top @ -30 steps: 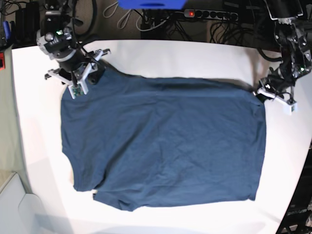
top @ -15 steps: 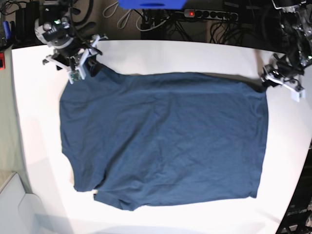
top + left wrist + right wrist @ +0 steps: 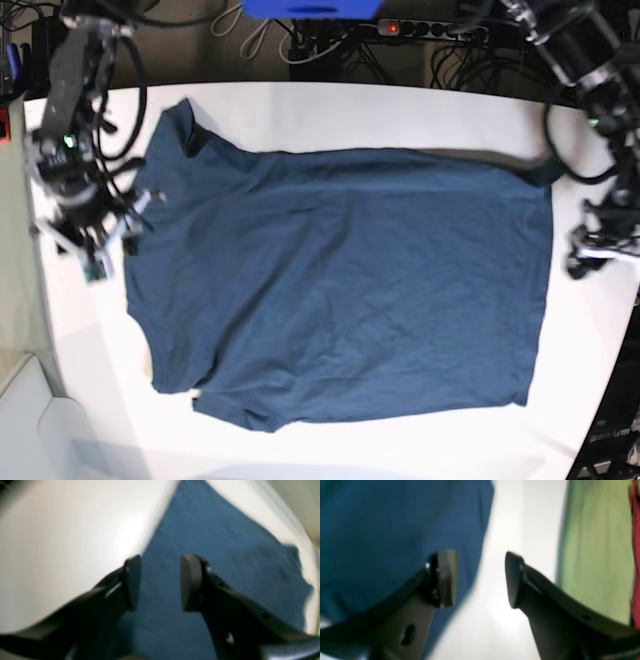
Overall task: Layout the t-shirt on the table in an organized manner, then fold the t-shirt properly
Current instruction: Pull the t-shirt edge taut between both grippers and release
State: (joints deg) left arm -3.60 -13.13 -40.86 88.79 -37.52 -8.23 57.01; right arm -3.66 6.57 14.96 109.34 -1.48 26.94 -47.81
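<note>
T-shirt [image 3: 340,285] lies flat on tabletop [image 3: 350,110], both tools spread and empty, left tool [image 3: 160,582] and right tool [image 3: 480,578] at opposite edges; next pinch matching edges evenly, fold without dragging.
</note>
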